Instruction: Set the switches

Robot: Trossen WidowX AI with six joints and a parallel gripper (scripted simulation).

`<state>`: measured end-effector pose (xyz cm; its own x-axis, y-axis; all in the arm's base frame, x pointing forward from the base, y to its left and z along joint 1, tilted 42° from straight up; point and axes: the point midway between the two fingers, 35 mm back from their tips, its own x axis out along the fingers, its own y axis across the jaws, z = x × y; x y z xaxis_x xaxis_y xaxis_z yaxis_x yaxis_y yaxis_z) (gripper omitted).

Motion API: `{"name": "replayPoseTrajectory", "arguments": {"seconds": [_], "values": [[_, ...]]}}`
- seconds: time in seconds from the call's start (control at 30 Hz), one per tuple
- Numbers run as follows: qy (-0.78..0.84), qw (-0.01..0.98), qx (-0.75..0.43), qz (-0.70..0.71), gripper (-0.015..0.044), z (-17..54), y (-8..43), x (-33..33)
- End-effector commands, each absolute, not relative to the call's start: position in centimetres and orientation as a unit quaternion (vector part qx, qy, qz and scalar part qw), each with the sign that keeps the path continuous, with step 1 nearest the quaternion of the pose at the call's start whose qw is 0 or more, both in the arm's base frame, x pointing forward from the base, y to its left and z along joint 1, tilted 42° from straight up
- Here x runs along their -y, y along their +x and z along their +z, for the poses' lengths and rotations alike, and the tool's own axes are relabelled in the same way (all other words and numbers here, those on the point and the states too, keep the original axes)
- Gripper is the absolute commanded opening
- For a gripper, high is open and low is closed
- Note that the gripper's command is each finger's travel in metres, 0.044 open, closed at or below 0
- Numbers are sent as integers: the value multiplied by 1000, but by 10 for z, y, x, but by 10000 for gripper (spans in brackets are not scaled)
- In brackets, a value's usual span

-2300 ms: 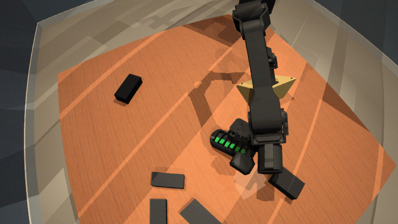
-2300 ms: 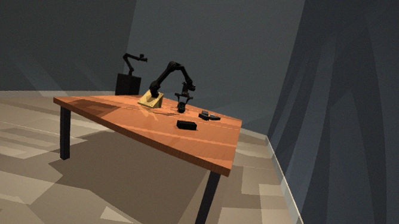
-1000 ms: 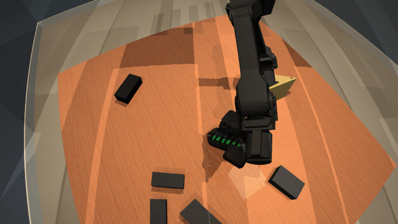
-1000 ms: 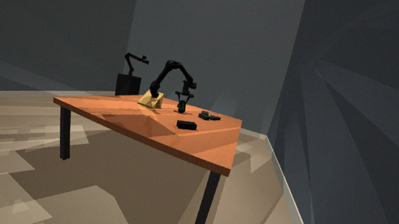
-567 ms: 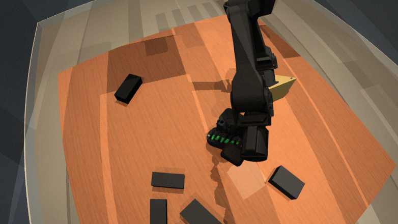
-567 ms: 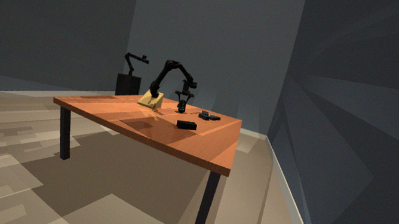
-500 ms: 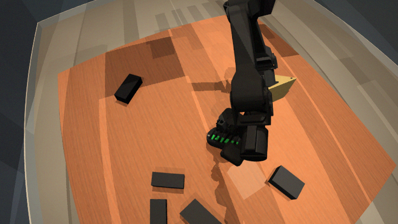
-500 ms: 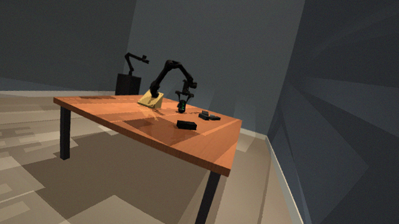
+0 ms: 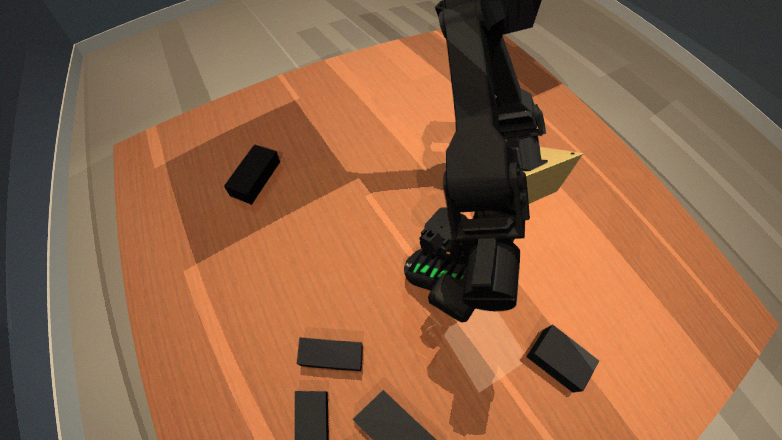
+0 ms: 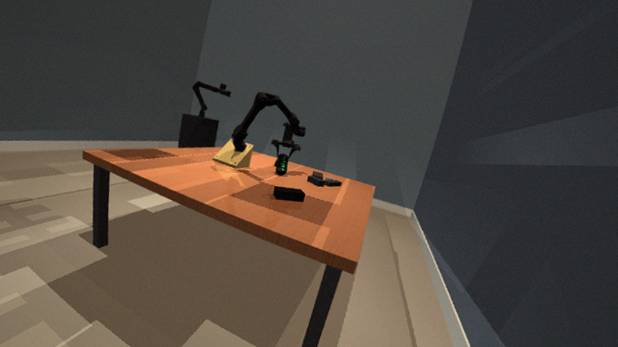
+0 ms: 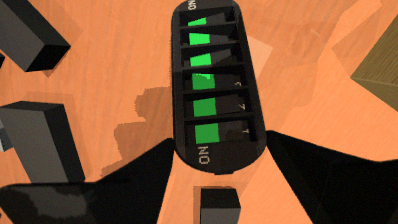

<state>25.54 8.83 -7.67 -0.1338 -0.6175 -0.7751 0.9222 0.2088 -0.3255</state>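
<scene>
The dark grey controller unit is held between the two fingers of my gripper, which grip it near its end with switch 1. It is tilted off its base; in the exterior view its switch face looks towards the camera. Whether its lower end touches the bench I cannot tell. In the wrist view all six rockers show green at the left, the side marked ON. The three nearer greens look darker than the farther ones; which ends are pressed is not certain. The underside label is hidden.
Dark blocks lie towards the front in the top view. Another black block lies apart at the left. The yellow wedge mount stands on the bench beside the arm.
</scene>
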Motion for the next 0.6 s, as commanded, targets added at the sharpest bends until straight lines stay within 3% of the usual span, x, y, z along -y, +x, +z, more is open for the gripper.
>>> {"name": "replayPoseTrajectory", "arguments": {"seconds": [0.0, 0.57], "values": [[172, 637, -448, -603, 336, -71, 258, -88], [179, 631, -456, -601, 336, -60, 263, -84]]}}
